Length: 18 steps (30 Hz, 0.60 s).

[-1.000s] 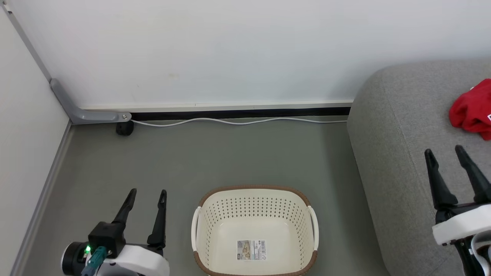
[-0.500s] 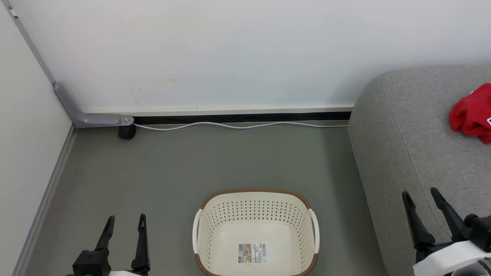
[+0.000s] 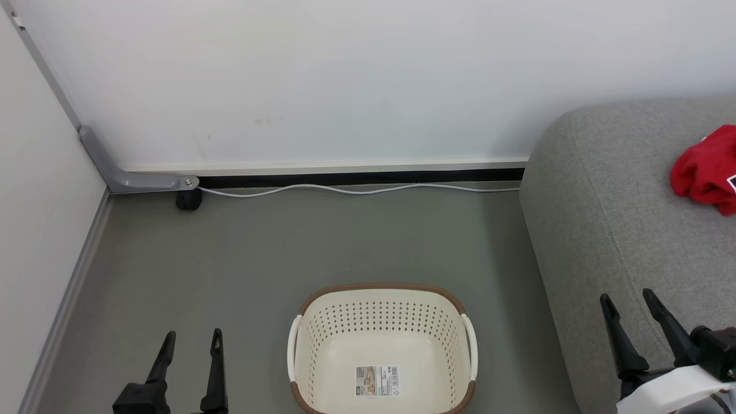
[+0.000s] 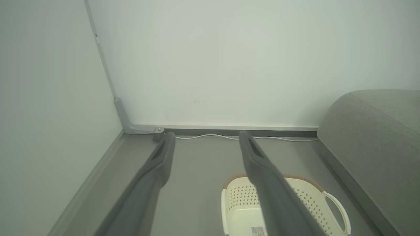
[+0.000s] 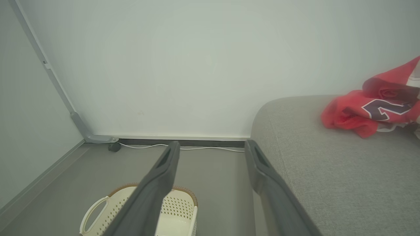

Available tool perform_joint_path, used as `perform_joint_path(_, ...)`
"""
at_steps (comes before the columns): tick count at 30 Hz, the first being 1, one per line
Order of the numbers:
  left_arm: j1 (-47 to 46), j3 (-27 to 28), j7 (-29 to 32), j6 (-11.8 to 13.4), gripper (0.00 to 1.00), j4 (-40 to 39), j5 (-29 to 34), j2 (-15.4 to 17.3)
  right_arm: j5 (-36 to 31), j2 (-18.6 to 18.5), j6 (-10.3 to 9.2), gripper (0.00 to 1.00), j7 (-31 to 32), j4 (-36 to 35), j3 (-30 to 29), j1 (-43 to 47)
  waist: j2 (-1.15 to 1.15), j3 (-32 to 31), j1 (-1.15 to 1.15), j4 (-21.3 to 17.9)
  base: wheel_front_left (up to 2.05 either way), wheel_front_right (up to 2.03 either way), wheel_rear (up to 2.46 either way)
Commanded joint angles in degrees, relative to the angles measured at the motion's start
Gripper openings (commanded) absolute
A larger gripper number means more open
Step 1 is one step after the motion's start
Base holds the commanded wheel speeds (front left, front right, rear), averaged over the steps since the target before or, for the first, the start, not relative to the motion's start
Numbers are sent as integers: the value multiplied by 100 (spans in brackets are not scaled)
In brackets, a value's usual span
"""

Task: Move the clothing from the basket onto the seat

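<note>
Floor (image 3: 500, 299) separates basket (image 3: 379, 313) from rounded edge of seat (image 3: 604, 201); left tool (image 3: 194, 333) and right tool (image 3: 625, 294) hang spread.

White cable (image 3: 356, 191) along black skirting strip (image 3: 356, 177), grey angled bracket (image 3: 144, 183), perhaps a dark caster (image 3: 188, 200), grey floor (image 3: 259, 247)

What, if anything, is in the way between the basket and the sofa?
Nothing visible: just bare floor between the cream perforated plastic basket and the light-grey fabric sofa. The crumpled red clothing already lies on the sofa.
</note>
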Motion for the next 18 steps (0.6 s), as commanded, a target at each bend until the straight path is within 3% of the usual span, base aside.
perform_joint_path(1, -130, 151, -35, -12, 100, -136, 29, 21, -51, -100, 18, 100, -32, -93, 74, -119, 0, 5, 0, -4, 0, 0, 0)
perform_joint_path(15, -149, 59, -35, -105, 100, -102, 2, 16, -12, -100, 18, 100, -32, -64, 94, -182, 0, 20, 0, -89, 0, 0, 0)
perform_joint_path(16, -1, -103, 1, -82, 0, 63, -19, -9, 3, 25, 0, 0, 2, 40, 7, -4, 0, 20, 0, -87, 0, 0, 0)
perform_joint_path(18, 11, -108, 7, -83, 0, 205, -37, -43, 12, 100, 0, 0, 6, 144, 40, 66, 0, 21, 0, -86, 0, 0, 0)
